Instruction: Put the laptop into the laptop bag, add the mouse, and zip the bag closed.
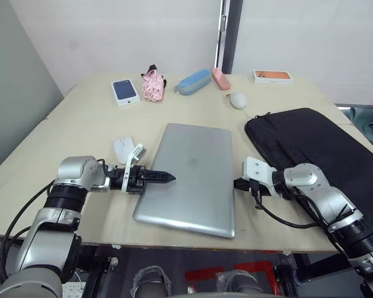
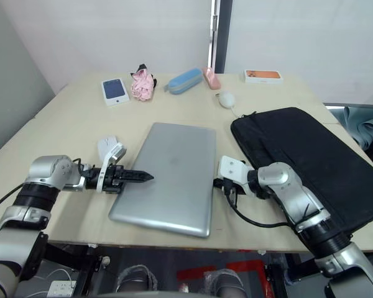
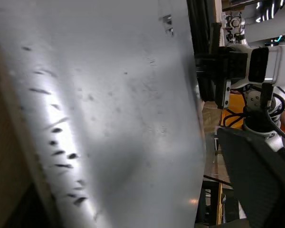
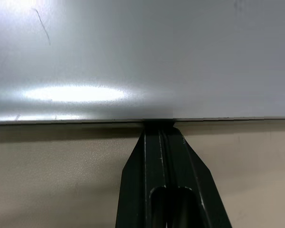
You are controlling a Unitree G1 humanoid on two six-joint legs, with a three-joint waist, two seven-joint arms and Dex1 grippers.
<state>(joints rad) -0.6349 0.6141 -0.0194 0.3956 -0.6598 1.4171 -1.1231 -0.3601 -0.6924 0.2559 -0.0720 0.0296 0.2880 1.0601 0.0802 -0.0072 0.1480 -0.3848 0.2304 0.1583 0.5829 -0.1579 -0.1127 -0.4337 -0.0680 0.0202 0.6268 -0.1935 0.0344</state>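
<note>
Flanking the laptop (image 1: 189,177) lying mid-surface — left gripper (image 1: 163,177) jaws wide open over its left edge, right gripper (image 1: 238,184) jaws clenched, tips at its right edge. Laptop bag (image 1: 323,152) lies right. Risk: thin edge slips, laptop skids off near edge.

Both arms are silver-grey metal with ribbed black joint bands and loose black cables. White camera housings sit at the wrists. The left gripper (image 1: 165,177) ends in black, pointed jaws.
</note>
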